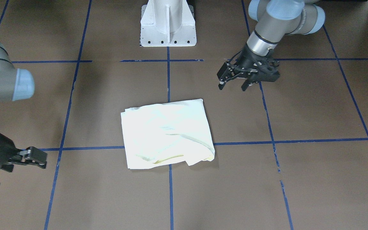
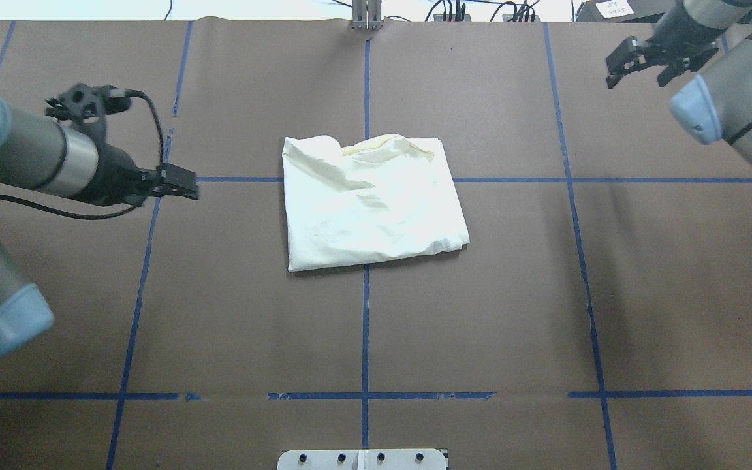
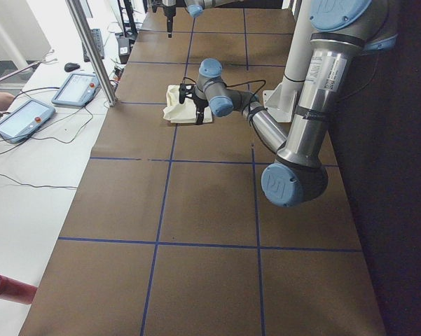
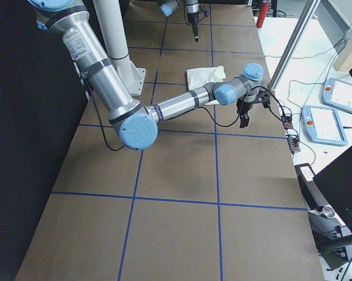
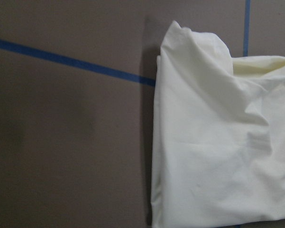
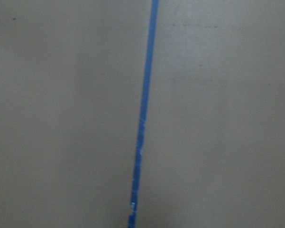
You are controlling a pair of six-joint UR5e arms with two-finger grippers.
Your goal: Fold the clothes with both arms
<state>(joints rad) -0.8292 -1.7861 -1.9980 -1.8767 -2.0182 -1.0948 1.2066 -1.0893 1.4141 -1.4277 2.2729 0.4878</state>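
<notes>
The clothes are one cream shirt (image 2: 369, 202), folded into a rough rectangle at the table's middle, plain side up. Its yellowish neckline edge lies along the far side. No print shows. The shirt (image 1: 166, 134) lies free, touched by neither arm. My left gripper (image 1: 233, 87) hovers open and holds nothing, off the shirt's left side (image 2: 193, 190). Its wrist view has the shirt (image 5: 218, 152) filling the right half. My right gripper (image 2: 635, 79) is open and holds nothing, far off at the table's far right corner (image 1: 43, 161). Its wrist view holds only table.
Brown table paper with a blue tape grid (image 2: 366, 326) surrounds the shirt. The white pedestal base (image 1: 168, 25) stands at the robot's side. Teach pendants (image 3: 77, 87) and cables lie on the white side bench, beside a metal post (image 3: 91, 52).
</notes>
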